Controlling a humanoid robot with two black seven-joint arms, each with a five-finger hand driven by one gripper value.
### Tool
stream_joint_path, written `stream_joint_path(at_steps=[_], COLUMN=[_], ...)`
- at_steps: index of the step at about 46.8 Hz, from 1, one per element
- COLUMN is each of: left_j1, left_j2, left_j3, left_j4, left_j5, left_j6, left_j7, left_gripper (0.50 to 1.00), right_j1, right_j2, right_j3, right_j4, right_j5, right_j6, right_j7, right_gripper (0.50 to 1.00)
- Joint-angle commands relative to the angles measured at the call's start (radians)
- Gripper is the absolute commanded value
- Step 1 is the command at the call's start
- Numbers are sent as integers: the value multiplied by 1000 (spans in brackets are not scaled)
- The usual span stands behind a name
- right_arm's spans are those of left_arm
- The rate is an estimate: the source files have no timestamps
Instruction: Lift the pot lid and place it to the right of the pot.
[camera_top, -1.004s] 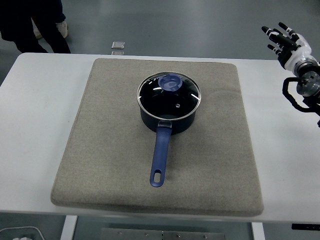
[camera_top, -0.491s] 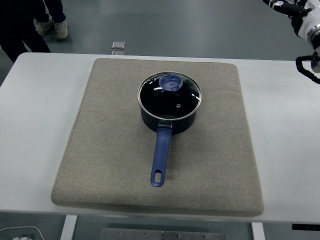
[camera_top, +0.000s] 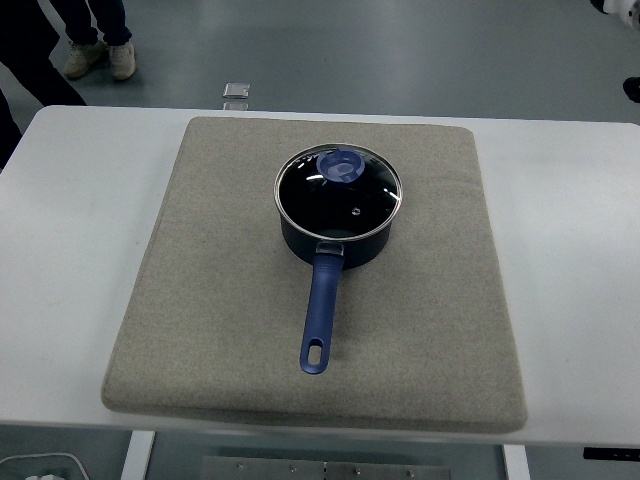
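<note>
A dark blue saucepan (camera_top: 335, 222) sits a little beyond the middle of the thick beige felt mat (camera_top: 200, 300) that covers most of the white table (camera_top: 70, 250), and everything else can be placed from that pan. Its round glass lid (camera_top: 339, 192) with the steel rim is on top of it, seated flat on the rim, with the blue round knob (camera_top: 341, 165) towards the far side of the pan. The long blue handle (camera_top: 321, 315) runs from the pan's near wall straight back towards the table's near edge, lying over the mat, its hanging hole at the near end. To the right of the pan the mat is bare felt, and beyond it is plain white tabletop. Far off to the pan's upper right, at the very corner of the view, a scrap of white and a dark bit at the right edge are all that shows of the robot's right arm (camera_top: 632, 88); its hand is out of view, so I cannot tell how the fingers stand. Beyond the pan, off the table's far edge, a small clear square thing (camera_top: 236, 91) lies on the grey floor (camera_top: 400, 50), and farther left a person's shoes (camera_top: 97, 58) and dark trouser legs stand there.
</note>
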Motion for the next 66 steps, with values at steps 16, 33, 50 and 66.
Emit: stream_joint_path(at_steps=[16, 33, 50, 66], left_j1=[0, 0, 0, 0], left_j2=[0, 0, 0, 0], left_j3=[0, 0, 0, 0], left_j4=[0, 0, 0, 0], left_j5=[0, 0, 0, 0], left_j6=[0, 0, 0, 0], left_j7=[0, 0, 0, 0], left_gripper=[1000, 1000, 1000, 1000], right_j1=[105, 190, 262, 263], right_j2=[-1, -4, -17, -20], right_j3=[-10, -10, -8, -4], right_j4=[10, 37, 174, 283], right_j5=[-229, -430, -628, -842], right_j6=[234, 332, 375, 352], right_j7=[91, 219, 285, 285], right_gripper=[919, 919, 919, 919])
